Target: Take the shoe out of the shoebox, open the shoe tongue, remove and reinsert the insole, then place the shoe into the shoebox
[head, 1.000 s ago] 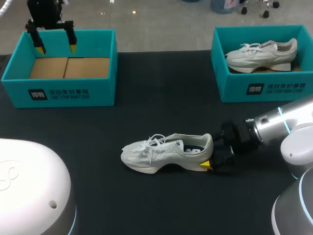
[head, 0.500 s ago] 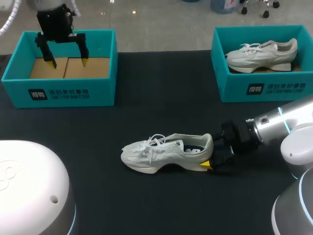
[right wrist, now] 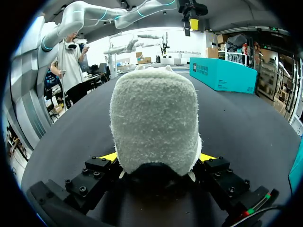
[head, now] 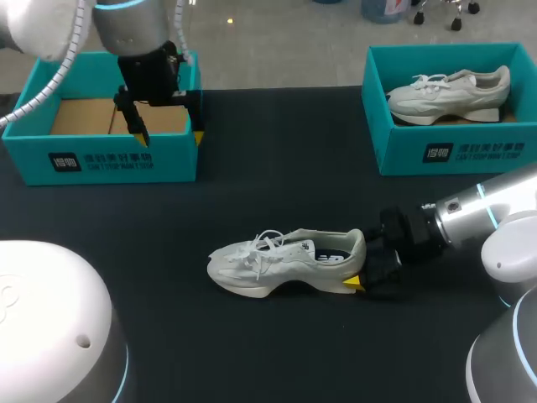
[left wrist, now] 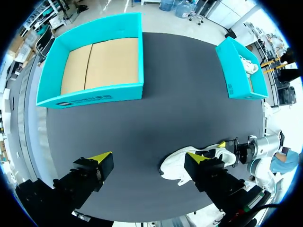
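Head view: black table [head: 277,151]; empty teal shoebox [head: 101,161] at far left; white shoe [head: 285,262] on its sole mid-table, well apart from shoebox. Right gripper [head: 362,262] clamped on shoe heel from both sides. Left gripper [head: 171,133], fingers spread, empty, over shoebox's near right corner.

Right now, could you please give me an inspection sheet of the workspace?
Surface: black table, flat.
Job's things: shoe resting on its sole mid-table; left shoebox empty; right shoebox holds a second shoe.
Clutter: nothing seen.
Grippers: left gripper open, above the left shoebox's near right corner; right gripper shut on the shoe's heel.
Cables: pale hose looped beside the left arm.
Surroundings: nothing seen reaching over the table.
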Available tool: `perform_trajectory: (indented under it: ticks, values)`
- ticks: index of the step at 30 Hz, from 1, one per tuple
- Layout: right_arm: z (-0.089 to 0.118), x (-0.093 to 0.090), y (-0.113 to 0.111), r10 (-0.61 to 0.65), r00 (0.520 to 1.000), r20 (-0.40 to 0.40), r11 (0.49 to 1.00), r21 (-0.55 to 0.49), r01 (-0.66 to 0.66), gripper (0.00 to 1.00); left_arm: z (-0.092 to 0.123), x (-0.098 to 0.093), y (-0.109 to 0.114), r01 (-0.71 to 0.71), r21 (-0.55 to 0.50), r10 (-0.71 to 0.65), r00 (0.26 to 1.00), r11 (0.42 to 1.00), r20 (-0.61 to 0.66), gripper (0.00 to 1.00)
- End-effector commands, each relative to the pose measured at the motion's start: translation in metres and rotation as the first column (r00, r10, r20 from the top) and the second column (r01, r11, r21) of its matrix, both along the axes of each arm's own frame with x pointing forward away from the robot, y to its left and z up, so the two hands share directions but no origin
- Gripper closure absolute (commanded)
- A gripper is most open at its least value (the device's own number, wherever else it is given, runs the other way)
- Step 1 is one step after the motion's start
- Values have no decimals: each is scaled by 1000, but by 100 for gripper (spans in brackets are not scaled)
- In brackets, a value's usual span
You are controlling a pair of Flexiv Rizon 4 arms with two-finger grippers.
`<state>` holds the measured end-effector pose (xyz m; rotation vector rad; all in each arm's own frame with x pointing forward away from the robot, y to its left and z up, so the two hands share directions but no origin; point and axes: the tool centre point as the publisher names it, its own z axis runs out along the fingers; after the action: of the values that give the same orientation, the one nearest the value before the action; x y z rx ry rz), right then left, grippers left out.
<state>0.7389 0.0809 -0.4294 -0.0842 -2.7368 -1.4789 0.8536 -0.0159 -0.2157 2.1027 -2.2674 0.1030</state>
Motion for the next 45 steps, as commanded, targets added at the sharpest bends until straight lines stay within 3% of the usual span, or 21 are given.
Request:
perform_trajectory:
  ticks: [1,7,22,37,45]
  values:
    - [-3,0,2,-1,1000,1,1000,-1,1,100,-7,-9,-33,30,28,-30,999,999,14,0]
    - [-3,0,2,-1,1000,1,1000,-1,1,100,-15,-21,-57,42,20,-41,999,999,-12,0]
    - [-3,0,2,-1,1000,1,1000,-1,1,100,-15,-21,-57,42,20,-41,999,999,-12,0]
    - [-3,0,2,-1,1000,1,1000,-1,1,100,-37,-79,-140,92,25,-92,996,995,-21,0]
    - [-3,0,2,-1,1000,1,1000,-1,1,100,-67,-92,-173,180,35,-178,982,983,-54,0]
